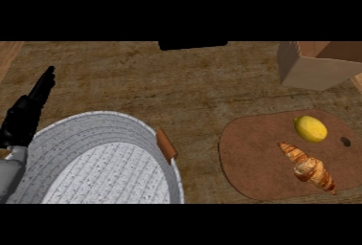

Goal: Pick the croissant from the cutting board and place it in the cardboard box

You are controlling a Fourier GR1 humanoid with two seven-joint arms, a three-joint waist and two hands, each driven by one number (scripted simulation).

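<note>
From the head view I have the croissant lying on the brown cutting board at the right, running diagonally from upper left to lower right, nothing touching it. A lemon sits on the same board just above it, near but apart from the pastry's upper tip. The cardboard box stands at the upper right corner of the counter, beyond the board, and its top is open; I can see part of its brown inside from here.

My left hand shows at the left edge, fingers straight and pointing up, holding nothing; it is resting there beside a large grey woven basket that fills the lower left. A small brown tab sticks out at the basket's right rim. My right hand is nowhere in this view.

I judge the task as not yet begun: the croissant is untouched and no hand is near it. The step in hand is the approach. The next move calls for bringing the right hand in over the board, lining the fingers across the croissant's narrow width, and keeping off the lemon, which could roll if nudged.
</note>
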